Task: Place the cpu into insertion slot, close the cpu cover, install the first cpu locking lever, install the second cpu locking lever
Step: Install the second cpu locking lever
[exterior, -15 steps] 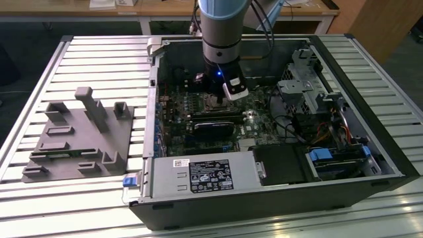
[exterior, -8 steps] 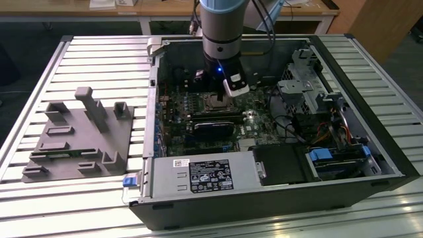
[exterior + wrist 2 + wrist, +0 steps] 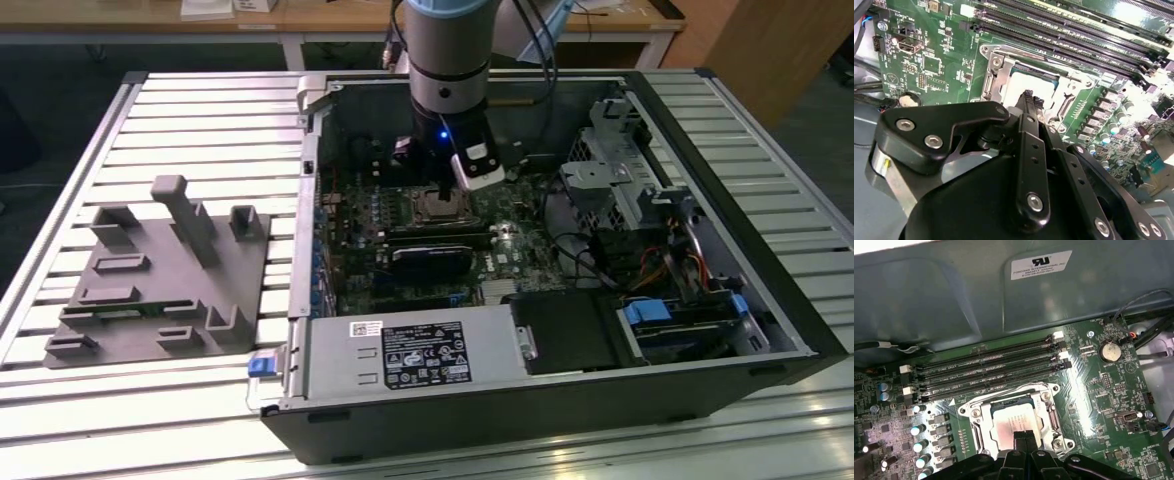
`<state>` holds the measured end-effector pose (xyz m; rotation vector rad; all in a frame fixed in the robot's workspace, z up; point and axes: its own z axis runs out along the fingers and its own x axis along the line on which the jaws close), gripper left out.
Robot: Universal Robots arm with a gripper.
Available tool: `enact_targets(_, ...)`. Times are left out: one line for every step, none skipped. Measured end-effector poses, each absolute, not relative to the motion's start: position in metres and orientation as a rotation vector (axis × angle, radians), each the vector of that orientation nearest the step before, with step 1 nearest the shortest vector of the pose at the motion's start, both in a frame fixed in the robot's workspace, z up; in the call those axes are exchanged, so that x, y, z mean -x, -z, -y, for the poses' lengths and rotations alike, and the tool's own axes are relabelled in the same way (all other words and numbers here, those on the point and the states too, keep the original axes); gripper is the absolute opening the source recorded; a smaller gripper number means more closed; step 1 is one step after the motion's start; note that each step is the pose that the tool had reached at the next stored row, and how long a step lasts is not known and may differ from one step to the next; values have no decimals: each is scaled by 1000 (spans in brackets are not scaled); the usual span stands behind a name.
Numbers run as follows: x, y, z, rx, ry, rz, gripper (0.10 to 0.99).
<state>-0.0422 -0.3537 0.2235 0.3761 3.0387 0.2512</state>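
On the slatted worktop point(image 3: 200, 130), my tool point(image 3: 1024, 436), fingers together, touches the cpu point(image 3: 1011, 420) lying in the insertion slot point(image 3: 1046, 407); levers remain.

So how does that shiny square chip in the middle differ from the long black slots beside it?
The cpu is a flat silver-grey square, while the long black slots are dark, narrow strips. There is one cpu, framed by a silvery metal bracket, against several slots lying side by side. The gripper sits right at the cpu, away from the slots. Both are on the same green board.
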Motion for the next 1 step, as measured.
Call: enact_targets(42,-223,354,-376,-251,-3039,106)
